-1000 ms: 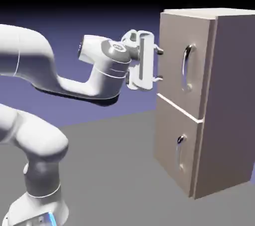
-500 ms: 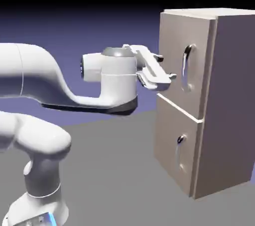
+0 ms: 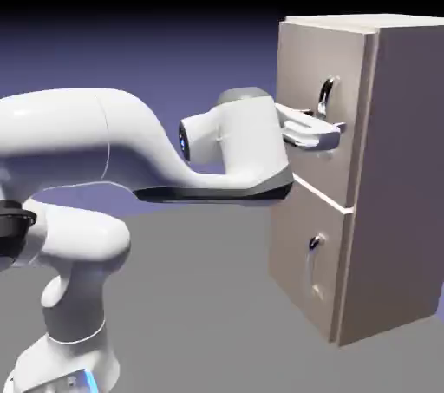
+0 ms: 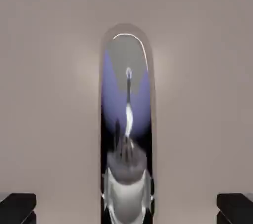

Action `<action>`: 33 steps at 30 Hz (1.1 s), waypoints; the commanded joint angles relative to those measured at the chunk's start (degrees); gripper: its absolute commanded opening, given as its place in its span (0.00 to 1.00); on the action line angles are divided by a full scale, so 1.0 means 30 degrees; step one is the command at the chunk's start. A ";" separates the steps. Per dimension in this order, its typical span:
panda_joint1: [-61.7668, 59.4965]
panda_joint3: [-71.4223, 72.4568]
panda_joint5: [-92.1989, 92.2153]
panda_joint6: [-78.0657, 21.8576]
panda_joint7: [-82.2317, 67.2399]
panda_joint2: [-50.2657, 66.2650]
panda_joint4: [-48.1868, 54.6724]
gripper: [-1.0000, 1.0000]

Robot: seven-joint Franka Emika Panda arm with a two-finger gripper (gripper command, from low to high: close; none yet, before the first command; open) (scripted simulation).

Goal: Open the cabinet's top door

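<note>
Hand view puts the silver handle (image 4: 126, 129) of the top door (image 4: 49, 94) centred between my spread, empty jaws; next I judge closing, then pulling.

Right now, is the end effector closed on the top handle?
No: the fingers sit wide apart either side of the handle, not touching it.
</note>
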 commanded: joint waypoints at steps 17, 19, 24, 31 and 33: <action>-0.8297 1.1395 1.2702 -0.8134 -0.3356 -0.2353 -0.7393 0.00; -0.8500 1.2716 1.4363 -0.9236 -0.3722 -0.2692 -0.7849 0.00; -0.8484 1.6095 1.8514 -1.2253 -0.4343 -0.3098 -0.8498 0.00; -0.8001 2.0939 2.4098 -1.7000 -0.4355 -0.2051 -0.8030 0.00; -0.7963 2.2323 2.5613 -1.8453 -0.4185 -0.1354 -0.7562 0.00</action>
